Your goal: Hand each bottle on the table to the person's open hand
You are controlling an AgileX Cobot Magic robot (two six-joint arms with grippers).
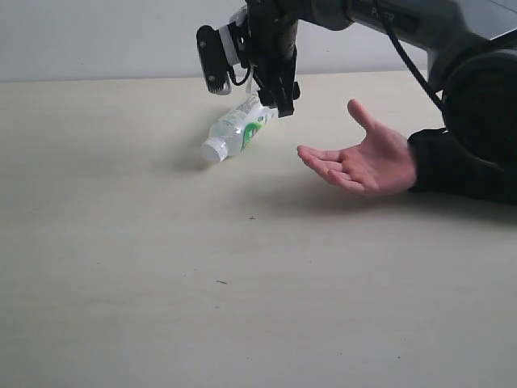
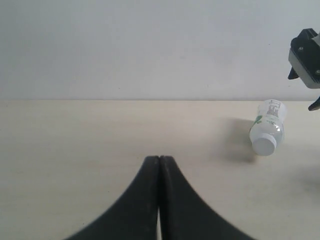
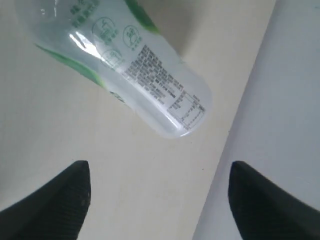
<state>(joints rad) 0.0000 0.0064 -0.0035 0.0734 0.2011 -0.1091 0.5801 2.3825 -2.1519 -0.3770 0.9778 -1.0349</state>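
A small bottle [image 1: 236,129] is lying on its side on the pale, faintly grained counter [image 1: 161,283], its white cap pointing toward the near side. Its body is clear, smooth plastic, wrapped in a green-and-white label, with fine dark print running down to the rounded base. The right pincer [image 1: 275,103] is hovering just over that base, black fingers standing apart and gripping nothing. The person's open hand [image 1: 363,158] is facing palm up near the bottle, not touching it, with the black sleeve [image 1: 452,166] partly hidden behind the arm. The left pincer [image 2: 159,170] is sitting pressed together and empty, well apart from the bottle.
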